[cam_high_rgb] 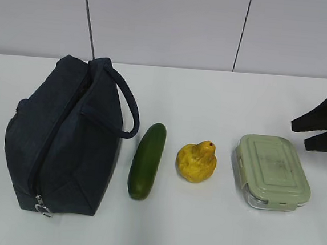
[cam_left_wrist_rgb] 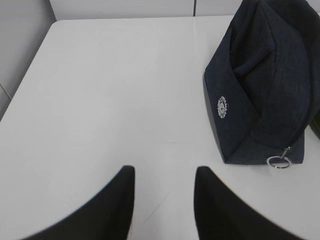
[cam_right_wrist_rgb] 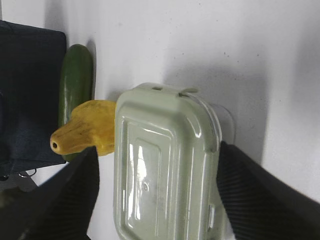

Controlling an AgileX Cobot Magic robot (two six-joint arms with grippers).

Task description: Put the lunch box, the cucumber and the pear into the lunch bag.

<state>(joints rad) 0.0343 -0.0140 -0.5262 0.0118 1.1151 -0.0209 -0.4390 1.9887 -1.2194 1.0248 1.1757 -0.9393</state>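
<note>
- Judging by its clear rigid body and clipped sage-green lid, the lunch box (cam_high_rgb: 271, 172) is expected to be stiff, fairly heavy for its size and smooth-walled; the lid top looks glossy in the right wrist view, so a hold across the two long sides, below the lid rim, is judged safer than any press on the lid.
- The lunch box is seen flat on the white desk (cam_high_rgb: 211, 98), at the right of the row, well apart from the lunch bag (cam_high_rgb: 64, 139).
- The right tool (cam_right_wrist_rgb: 157, 195) is spread wide and released, its fingers (cam_right_wrist_rgb: 252, 197) held above the desk just past the box's right end with nothing grasped.
- The left tool (cam_left_wrist_rgb: 164, 205) is partly parted over bare desk near the bag, with nothing between its fingers.
- The pear (cam_high_rgb: 196, 160) is judged lumpy, bruisable and prone to roll; it stands upright just beside the box's left edge, so a sideways sweep of the right tool is to be avoided.
- The cucumber (cam_high_rgb: 147, 160) is judged firm and slick, best taken across its middle; it lies between pear and bag, close to the bag's loop handle (cam_high_rgb: 128, 105).
- The bag is soft and likely to sag; its zipper appears drawn shut, with the ring pull (cam_left_wrist_rgb: 278, 161) at the near bottom corner.
- Open desk is seen behind the row and in front of it; the near edge is not shown.
</note>
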